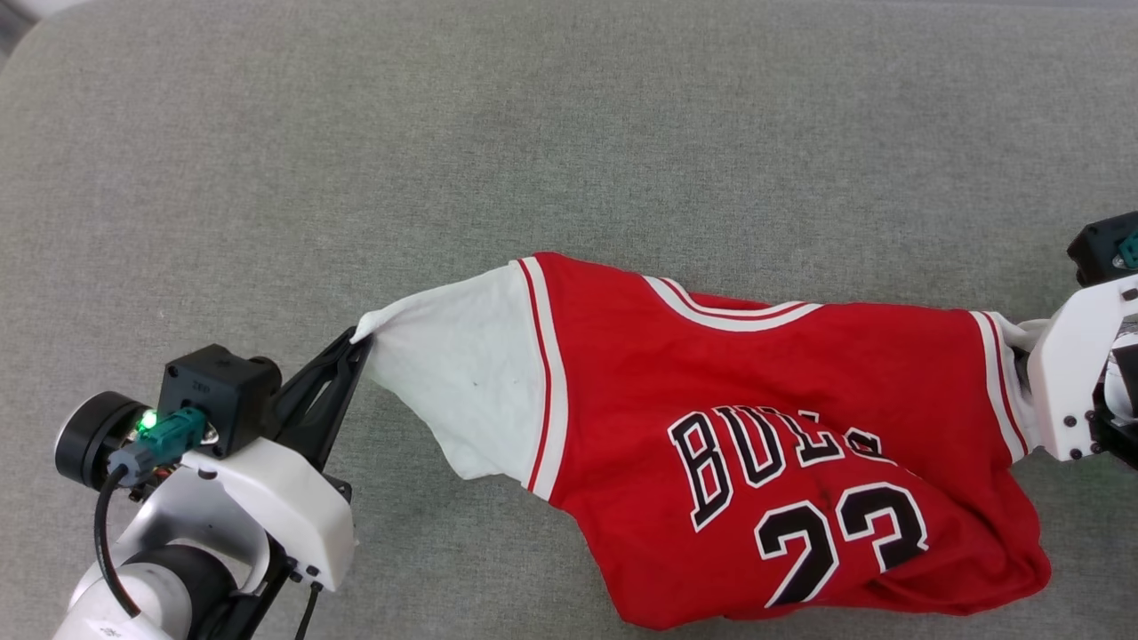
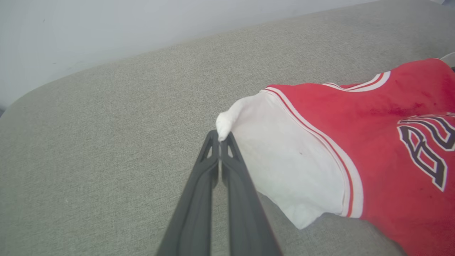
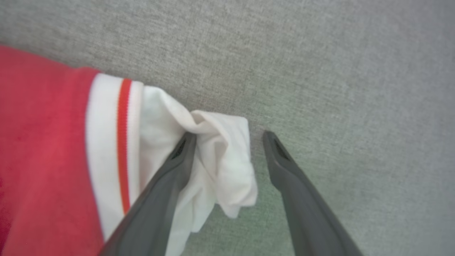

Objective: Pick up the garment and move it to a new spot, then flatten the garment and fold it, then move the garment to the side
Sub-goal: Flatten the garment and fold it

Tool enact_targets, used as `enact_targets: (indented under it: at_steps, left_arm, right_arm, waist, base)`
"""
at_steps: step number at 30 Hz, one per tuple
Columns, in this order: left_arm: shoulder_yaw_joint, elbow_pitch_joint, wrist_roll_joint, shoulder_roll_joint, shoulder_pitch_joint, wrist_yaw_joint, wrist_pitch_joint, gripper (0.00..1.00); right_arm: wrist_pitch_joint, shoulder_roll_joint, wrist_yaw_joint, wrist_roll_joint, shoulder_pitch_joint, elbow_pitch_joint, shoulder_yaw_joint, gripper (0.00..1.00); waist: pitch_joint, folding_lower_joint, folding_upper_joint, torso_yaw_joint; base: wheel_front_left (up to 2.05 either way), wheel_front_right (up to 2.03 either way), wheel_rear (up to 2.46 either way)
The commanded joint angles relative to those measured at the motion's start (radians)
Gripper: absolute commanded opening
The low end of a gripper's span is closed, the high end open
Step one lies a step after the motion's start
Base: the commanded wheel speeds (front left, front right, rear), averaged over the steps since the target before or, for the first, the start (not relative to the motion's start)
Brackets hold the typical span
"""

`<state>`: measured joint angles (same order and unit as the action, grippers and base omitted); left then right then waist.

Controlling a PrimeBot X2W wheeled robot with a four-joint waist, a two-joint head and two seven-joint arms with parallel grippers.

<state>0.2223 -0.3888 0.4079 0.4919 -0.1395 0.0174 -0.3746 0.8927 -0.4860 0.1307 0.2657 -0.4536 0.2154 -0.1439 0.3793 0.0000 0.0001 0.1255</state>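
Garment (image 1: 765,373) on grey upholstery (image 1: 444,133)

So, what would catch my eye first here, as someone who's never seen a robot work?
The red shirt with black BULLS lettering and the number 23, lying rumpled across the lower right of the grey fabric surface. Then the left gripper, shut on the tip of one white sleeve at the shirt's left end, while the right gripper stands open at the other sleeve.

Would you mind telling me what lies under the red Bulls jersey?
The grey upholstered surface shows around the jersey and passes beneath it; anything else under its crumpled red body is covered.
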Motion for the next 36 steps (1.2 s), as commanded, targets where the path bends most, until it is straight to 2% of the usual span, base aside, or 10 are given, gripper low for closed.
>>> enact_targets:
  at_steps: [1, 8, 14, 18, 28, 36]
  left_arm:
    - [0.001, 0.007, 0.003, 0.002, -0.012, 0.004, 0.001, 0.0]
    - [-0.014, 0.033, 0.016, 0.017, 0.005, 0.001, -0.001, 0.0]
    - [-0.051, 0.038, 0.027, 0.037, 0.024, -0.013, 0.009, 0.0]
    - [-0.079, 0.023, 0.03, 0.056, 0.033, -0.02, 0.016, 0.0]
    - [-0.179, -0.049, 0.037, 0.121, 0.038, -0.036, 0.026, 0.0]
    - [-0.289, -0.112, 0.054, 0.162, -0.013, -0.058, 0.053, 0.0]
  right_arm:
    - [-0.006, 0.012, 0.0, 0.01, 0.011, 0.045, -0.029, 0.0]
    - [-0.067, -0.004, -0.001, 0.031, -0.028, 0.059, -0.026, 0.0]
    - [-0.112, -0.017, 0.0, 0.073, -0.061, 0.012, -0.016, 0.0]
    - [-0.13, -0.037, 0.0, 0.103, -0.068, -0.047, -0.005, 0.0]
    - [-0.151, -0.038, 0.0, 0.197, -0.088, -0.251, 0.065, 0.0]
    - [-0.183, -0.001, 0.0, 0.231, -0.117, -0.363, 0.154, 0.0]
  waist:
    - [-0.003, 0.0, -0.0001, 0.0]
    - [-0.048, 0.0, -0.0001, -0.022]
    - [-0.122, 0.0, -0.0001, -0.061]
    - [-0.174, 0.0, -0.0001, -0.085]
    - [-0.25, 0.0, -0.0001, -0.133]
    - [-0.28, 0.0, -0.0001, -0.157]
  base:
    - [0.0, 0.0, 0.0]
    - [0.0, 0.0, 0.0]
    - [0.0, 0.0, 0.0]
    - [0.0, 0.0, 0.0]
    - [0.0, 0.0, 0.0]
    - [0.0, 0.0, 0.0]
